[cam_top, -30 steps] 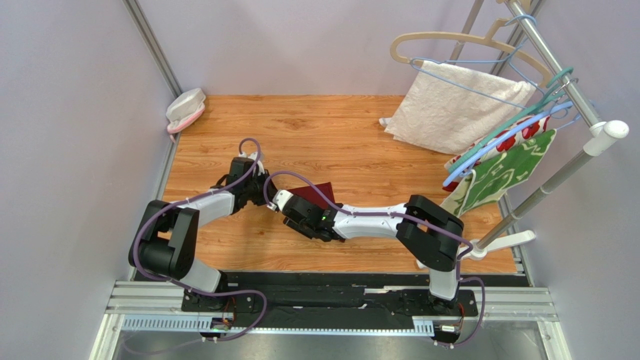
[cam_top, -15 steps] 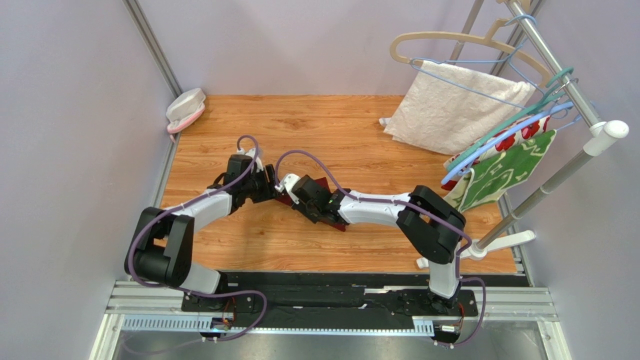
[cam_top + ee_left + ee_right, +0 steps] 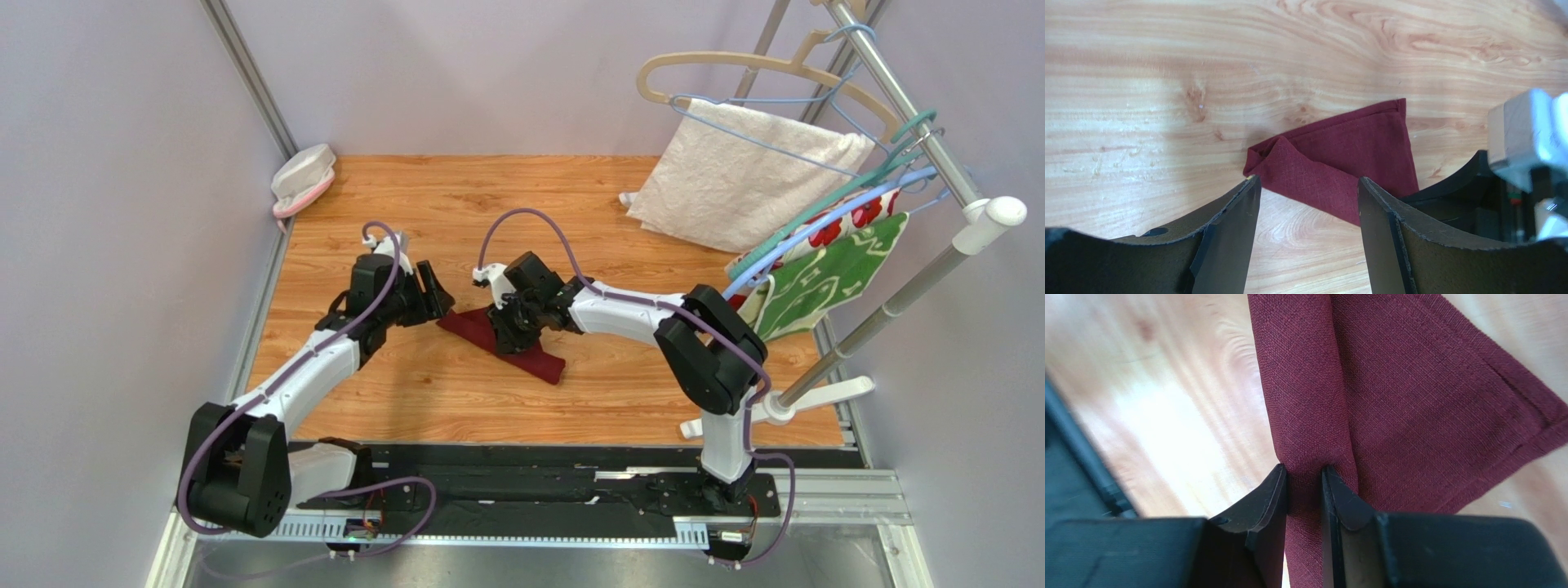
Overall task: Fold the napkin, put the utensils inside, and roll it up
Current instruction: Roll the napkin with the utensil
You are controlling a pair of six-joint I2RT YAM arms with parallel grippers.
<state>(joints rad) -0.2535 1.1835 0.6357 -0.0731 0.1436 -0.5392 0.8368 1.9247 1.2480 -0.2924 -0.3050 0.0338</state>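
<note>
The right gripper is pinching the folded maroon napkin; the left gripper is hovering released. No utensils are showing; inserting and rolling are likely still pending.

Left arm and right arm: white link shells, black joint housings. Purple cables run along each. Fingers are matte black, tapered, with scuffed edges.

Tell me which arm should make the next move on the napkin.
Right. The right pincer is shut on a raised fold of the napkin, so it can likely pull or roll straight away. The left pincer hangs open and empty by the napkin's end.
</note>
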